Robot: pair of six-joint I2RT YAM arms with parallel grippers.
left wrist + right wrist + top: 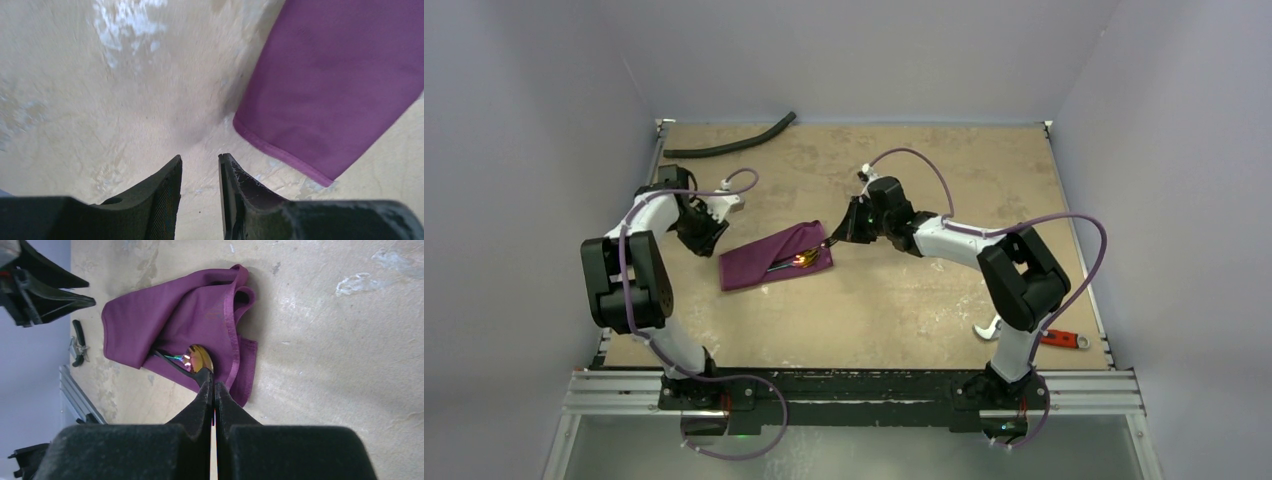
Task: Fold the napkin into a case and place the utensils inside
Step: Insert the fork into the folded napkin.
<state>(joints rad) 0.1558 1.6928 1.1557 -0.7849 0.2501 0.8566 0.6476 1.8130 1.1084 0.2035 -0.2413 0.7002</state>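
Note:
The plum-purple napkin (774, 256) lies folded into a loose, flat pouch left of the table's middle; it also shows in the right wrist view (165, 325) and the left wrist view (335, 75). My right gripper (832, 238) (210, 385) is shut beside the spoon, whose gold bowl (200, 358) (807, 258) rests on the cloth at the pouch's open right end. A thin dark sliver (167, 357) lies on the cloth beside the bowl; I cannot tell what it is. My left gripper (707, 238) (200, 165) is open and empty, just off the napkin's left end.
A long black hose (729, 146) lies at the table's back left. A red-handled tool with silver jaws (1064, 340) lies at the front right, by the right arm's base. Bare tabletop (944, 300) surrounds the napkin.

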